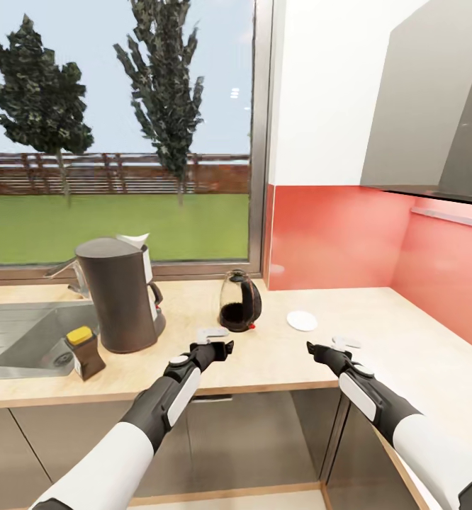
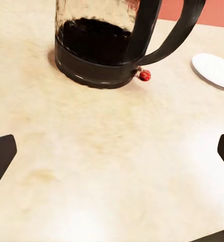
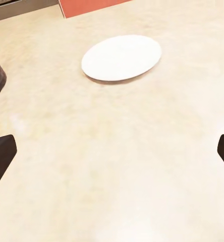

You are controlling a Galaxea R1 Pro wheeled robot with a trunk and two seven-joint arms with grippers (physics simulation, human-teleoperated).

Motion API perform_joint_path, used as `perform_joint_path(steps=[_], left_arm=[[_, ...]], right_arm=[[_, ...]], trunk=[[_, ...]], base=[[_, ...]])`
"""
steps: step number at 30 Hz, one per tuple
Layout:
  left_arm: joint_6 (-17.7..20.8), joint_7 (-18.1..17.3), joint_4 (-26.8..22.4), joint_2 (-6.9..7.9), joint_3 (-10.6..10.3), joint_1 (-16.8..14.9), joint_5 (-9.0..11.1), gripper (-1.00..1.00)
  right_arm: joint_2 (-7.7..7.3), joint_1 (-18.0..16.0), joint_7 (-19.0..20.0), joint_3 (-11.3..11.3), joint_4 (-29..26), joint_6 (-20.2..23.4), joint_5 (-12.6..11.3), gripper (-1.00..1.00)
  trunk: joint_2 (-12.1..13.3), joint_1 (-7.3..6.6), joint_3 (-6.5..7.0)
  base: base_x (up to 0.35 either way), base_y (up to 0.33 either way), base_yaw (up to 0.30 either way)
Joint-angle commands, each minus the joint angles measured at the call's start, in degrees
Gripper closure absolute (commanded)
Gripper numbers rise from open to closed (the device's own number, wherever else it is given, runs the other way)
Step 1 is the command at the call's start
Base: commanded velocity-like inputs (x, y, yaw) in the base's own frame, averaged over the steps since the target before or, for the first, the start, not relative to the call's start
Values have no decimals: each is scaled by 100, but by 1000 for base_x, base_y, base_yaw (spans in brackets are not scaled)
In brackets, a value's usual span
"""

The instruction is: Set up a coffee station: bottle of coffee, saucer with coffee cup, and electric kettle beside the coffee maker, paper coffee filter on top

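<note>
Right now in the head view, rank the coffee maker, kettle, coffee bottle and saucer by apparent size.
1. coffee maker
2. electric kettle
3. bottle of coffee
4. saucer
The bottle stands nearest the camera, so its rank is less sure.

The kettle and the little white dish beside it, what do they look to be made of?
The electric kettle looks like clear glass: dark liquid shows through its rippled wall. Its handle, base ring and lid appear to be glossy black plastic, with a small red dot at the base. The saucer looks like smooth white ceramic, though plastic can't be ruled out. Both stand on the kitchen countertop, a pale wood-grain surface, perhaps laminate.
</note>
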Motion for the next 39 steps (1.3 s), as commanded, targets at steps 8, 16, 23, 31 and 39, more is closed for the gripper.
perform_joint_path(steps=[8,16,23,31,39], left_arm=[[15,48,37,3,-19,16,56,-100],[11,48,6,3,-20,150,60,-100],[-4,48,33,-12,-21,215,64,-100],[-17,39,31,-6,-12,366,79,-100],[-53,-44,42,-59,-12,464,153,-100]], right_arm=[[-4,-4,-51,55,-14,9,-37,-100],[-10,-4,-51,55,-6,9,-34,-100],[-16,-4,-51,55,18,9,-32,-100],[-5,-4,-67,57,-26,26,-62,-100],[-4,-4,-69,55,-25,15,-78,-100]], trunk=[[-5,3,-3],[-5,3,-3],[-5,3,-3],[-5,3,-3],[-5,3,-3]], base=[[163,-72,0],[284,-107,0],[62,-9,0],[5,0,0],[46,-13,0]])
